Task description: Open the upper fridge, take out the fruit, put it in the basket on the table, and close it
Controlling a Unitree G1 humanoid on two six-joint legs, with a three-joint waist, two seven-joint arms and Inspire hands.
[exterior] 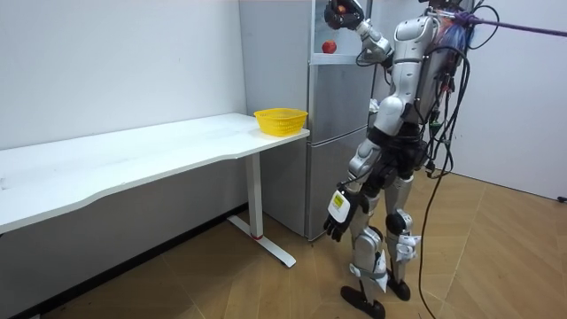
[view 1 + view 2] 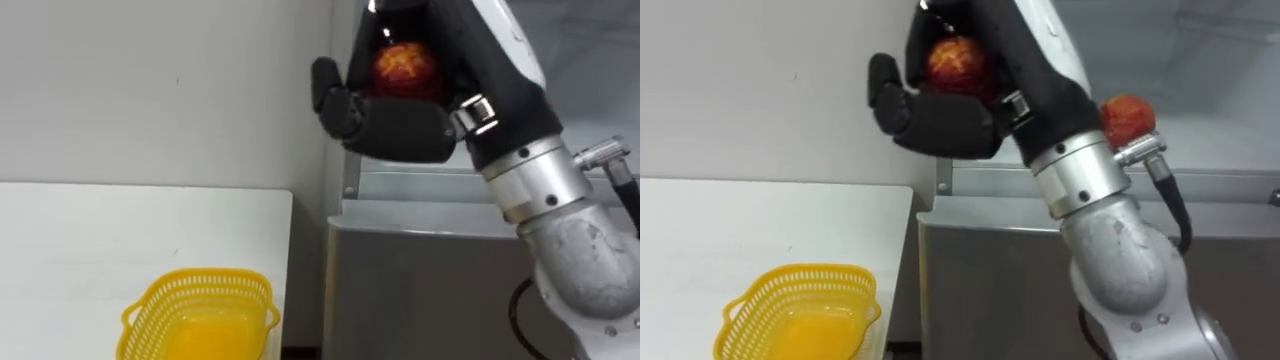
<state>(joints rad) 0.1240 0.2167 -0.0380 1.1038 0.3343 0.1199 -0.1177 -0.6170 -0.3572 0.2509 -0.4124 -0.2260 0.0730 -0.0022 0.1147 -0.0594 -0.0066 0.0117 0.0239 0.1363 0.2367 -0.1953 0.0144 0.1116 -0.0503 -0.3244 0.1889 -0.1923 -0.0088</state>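
Black right hand curled round a round red-orange fruit, raised before the grey metal fridge. Yellow plastic mesh basket below on the white table; left hand hanging slack beside the thigh.

White walls, wooden floor

In the room view a plain white wall fills 10 o'clock — evenly and softly lit. A long white table runs along it from 9 o'clock to the centre, on white legs. A tall grey fridge stands at 12 o'clock, just beside the table's end. Light wooden parquet floor spreads across 5 o'clock.
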